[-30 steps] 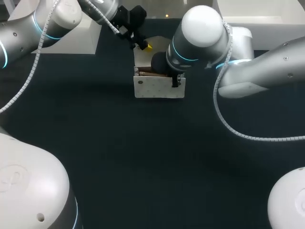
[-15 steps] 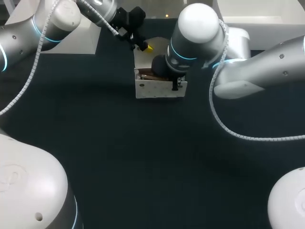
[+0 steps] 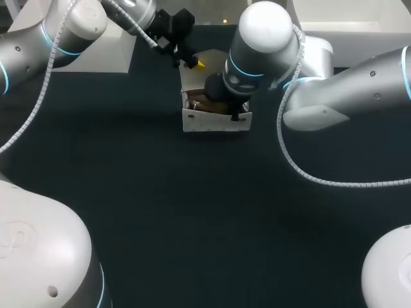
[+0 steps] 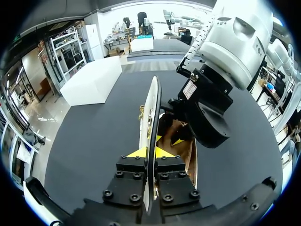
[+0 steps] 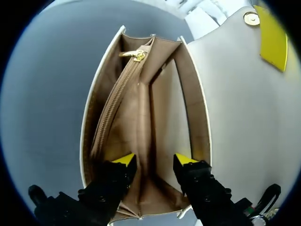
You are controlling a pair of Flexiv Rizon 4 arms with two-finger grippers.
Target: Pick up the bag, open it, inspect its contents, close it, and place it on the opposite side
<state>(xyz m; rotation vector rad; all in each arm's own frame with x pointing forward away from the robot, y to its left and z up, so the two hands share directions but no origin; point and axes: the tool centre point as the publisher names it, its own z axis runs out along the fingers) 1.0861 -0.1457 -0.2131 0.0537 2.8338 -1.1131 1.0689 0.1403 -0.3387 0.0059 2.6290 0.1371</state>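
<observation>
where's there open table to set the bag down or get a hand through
The wide stretch of table on the near side of the bag is bare, as is the patch at its left. Crowded: the left gripper clamps its flap, the right gripper hangs open in its mouth.

The bag (image 3: 215, 120) is open on top, but a zip pocket (image 5: 121, 101) down its middle splits the room into two thin slots. The right gripper (image 5: 155, 160), fingers apart, fills the space above. The raised flap (image 4: 150, 101), pinched by the left gripper (image 4: 149, 151), walls off the far side. The table (image 3: 192, 212) in front gives wide room.
</observation>
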